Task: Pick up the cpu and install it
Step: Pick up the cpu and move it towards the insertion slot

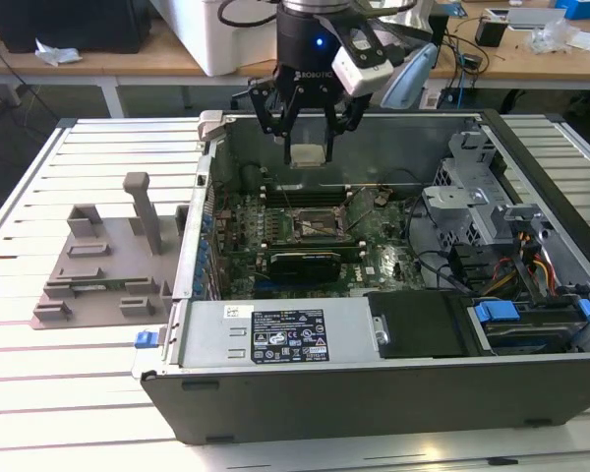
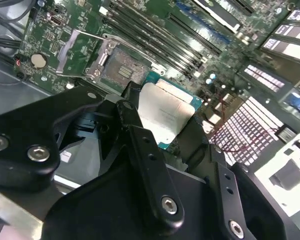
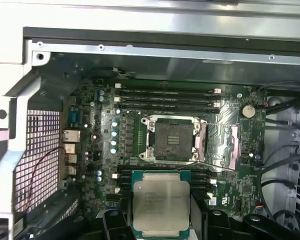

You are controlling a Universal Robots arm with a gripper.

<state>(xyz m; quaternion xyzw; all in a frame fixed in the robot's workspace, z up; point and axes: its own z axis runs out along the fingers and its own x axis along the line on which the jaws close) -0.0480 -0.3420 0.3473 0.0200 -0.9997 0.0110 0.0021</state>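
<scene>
one cpu [image 3: 161, 202], one socket [image 3: 170, 138], one computer case [image 1: 374, 403]

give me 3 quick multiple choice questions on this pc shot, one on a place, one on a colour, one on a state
1. Where is the chip?
A. on the grey block
B. in the pincer, above the green board
C. lying on the power supply

2. What colour is the chip's top?
A. silvery
B. black
C. blue

3. How is the socket?
A. closed over a chip
B. hidden under a fan
C. open and empty

1 B: the pincer holds it over the board.
2 A: both wrist views show pale metal.
3 C: its bare contacts show.
</scene>
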